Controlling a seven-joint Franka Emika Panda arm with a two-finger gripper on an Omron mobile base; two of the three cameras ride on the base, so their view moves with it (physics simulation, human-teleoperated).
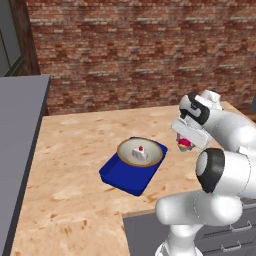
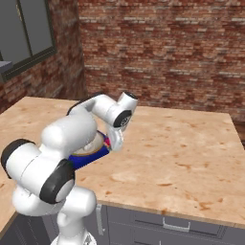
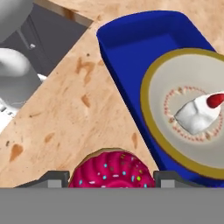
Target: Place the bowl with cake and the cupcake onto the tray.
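Observation:
The bowl with cake (image 1: 140,152) rests on the deep-blue tray (image 1: 120,176) in the middle of the wooden counter. Its white slice (image 3: 197,114) carries a red dot. My gripper (image 1: 185,141) hangs just right of the tray, shut on the cupcake (image 1: 185,145), which has a pink sprinkled top. In the hand view the cupcake (image 3: 111,169) sits between the two finger tips, with the tray (image 3: 131,39) and the bowl (image 3: 175,78) up and to the right. From the right base view my arm covers most of the tray (image 2: 81,159), and the gripper (image 2: 111,142) is at its edge.
A grey raised surface (image 1: 20,125) runs along the counter's left side. A brick wall (image 1: 140,50) closes the back. The counter's front edge with grey drawers (image 2: 172,222) lies below. Bare wood (image 2: 182,143) stretches right of the tray.

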